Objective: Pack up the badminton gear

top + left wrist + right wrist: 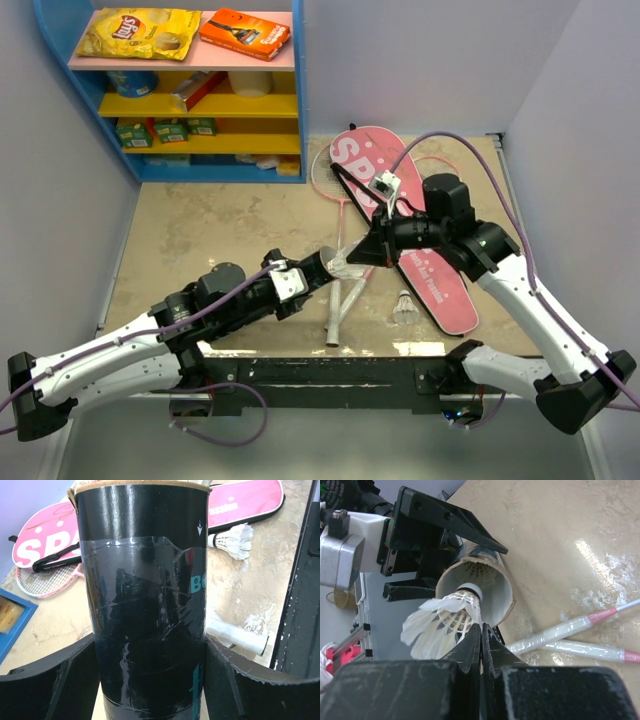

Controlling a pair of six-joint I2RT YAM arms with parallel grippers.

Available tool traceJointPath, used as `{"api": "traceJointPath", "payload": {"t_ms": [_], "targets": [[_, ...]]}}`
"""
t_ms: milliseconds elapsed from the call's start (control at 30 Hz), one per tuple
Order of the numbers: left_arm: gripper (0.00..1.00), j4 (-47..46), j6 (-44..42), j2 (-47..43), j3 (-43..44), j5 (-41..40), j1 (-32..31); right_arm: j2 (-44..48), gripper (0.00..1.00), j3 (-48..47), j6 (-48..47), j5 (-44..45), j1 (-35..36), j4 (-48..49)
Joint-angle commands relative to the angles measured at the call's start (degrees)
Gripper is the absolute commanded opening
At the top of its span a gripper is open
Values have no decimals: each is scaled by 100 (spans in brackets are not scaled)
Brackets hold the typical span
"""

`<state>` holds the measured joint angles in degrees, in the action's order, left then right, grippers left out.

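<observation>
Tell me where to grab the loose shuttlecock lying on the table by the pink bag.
Take the feather skirt, from above. The loose shuttlecock lies on its side on the table beside the pink bag, so jaws can straddle the skirt, likely leaving the cork free to enter the black tube first, as with the second shuttlecock in the right gripper.

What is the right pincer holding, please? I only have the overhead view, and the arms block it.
Observer: The right pincer is shut on a shuttlecock by its feathers, cork end at the tube's open mouth.
Operator: Thanks. Is the tube gripped?
Observer: Yes, the left pincer has a finger pressed on each side of it.
Operator: Is its surface plain?
Observer: No, wrinkled clear tape wraps around it.
</observation>
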<state>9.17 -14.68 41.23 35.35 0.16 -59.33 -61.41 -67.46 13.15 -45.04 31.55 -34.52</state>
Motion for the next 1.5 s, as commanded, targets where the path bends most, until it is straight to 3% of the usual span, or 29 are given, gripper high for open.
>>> {"api": "traceJointPath", "payload": {"t_ms": [0,567,1100,1300,1467], "targets": [[0,-214,-62,7,147,185,0,-178,0,75,241,117,202,533],[0,-328,44,-54,200,616,1,-750,0,136,908,970,1265,1220],[0,-451,114,-168,191,687,44,-1067,0,743,1252,1577,1767,1633],[0,-442,123,-124,191,669,44,-803,35,550,1102,1840,1758,1256],[0,-442,149,-98,191,660,53,-540,42,269,856,2227,1670,790]]}}
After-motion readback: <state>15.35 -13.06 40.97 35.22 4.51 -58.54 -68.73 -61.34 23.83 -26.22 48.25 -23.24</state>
